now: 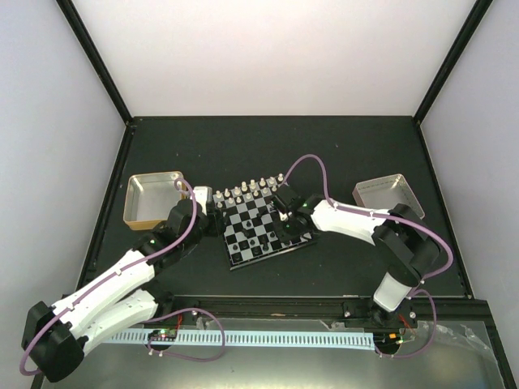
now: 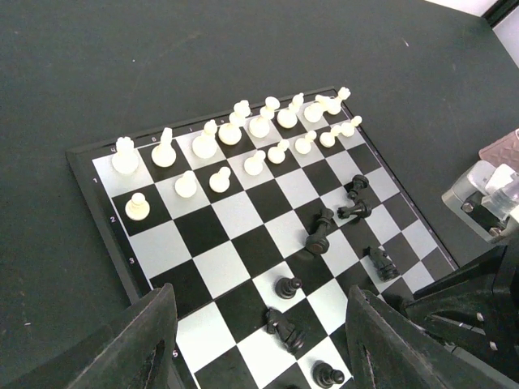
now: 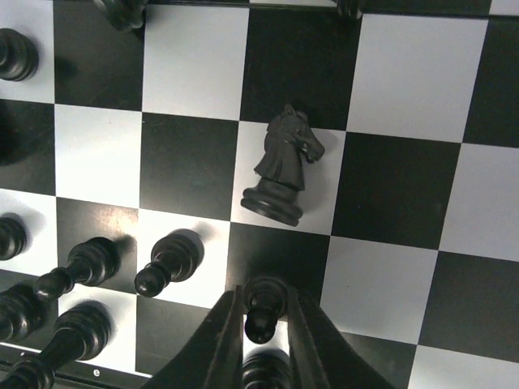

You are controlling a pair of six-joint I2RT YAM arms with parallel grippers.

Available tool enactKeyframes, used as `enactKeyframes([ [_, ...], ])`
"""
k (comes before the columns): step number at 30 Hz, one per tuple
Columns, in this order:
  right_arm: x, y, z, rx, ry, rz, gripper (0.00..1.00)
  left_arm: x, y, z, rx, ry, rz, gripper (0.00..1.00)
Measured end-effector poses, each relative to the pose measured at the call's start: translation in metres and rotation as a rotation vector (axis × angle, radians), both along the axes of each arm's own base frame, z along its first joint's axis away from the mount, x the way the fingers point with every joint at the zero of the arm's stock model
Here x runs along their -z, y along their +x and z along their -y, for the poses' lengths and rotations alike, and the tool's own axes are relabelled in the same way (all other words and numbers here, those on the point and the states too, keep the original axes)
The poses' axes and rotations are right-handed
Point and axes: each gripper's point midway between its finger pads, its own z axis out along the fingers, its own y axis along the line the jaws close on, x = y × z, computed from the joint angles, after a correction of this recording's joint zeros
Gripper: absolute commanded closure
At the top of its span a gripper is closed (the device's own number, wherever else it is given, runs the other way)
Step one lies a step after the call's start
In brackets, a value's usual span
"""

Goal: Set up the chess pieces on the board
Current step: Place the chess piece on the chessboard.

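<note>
My right gripper (image 3: 263,301) sits narrow around a black pawn (image 3: 261,318) on the board (image 2: 199,231), gripped or not I cannot tell; overhead view hides it. Left gripper (image 2: 261,296) wide apart, empty, over the board

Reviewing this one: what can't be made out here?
- Right wrist view: whether the right gripper grips or just flanks the black pawn; contact unclear.
- Left wrist view: the board near edge, behind fingers of the left gripper.
- Top view: the white pieces, types too small.
</note>
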Motion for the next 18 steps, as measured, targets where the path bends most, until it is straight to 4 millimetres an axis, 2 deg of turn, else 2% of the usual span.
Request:
enactKeyframes([
  [11, -0.005, 0.005, -0.003, 0.006, 0.005, 0.018, 0.70, 0.002, 0.000, -0.001, -0.002, 0.002, -0.003, 0.41],
  [18, -0.014, 0.020, -0.008, 0.032, 0.004, 0.066, 0.65, 0.002, 0.001, -0.002, -0.006, 0.002, -0.003, 0.41],
])
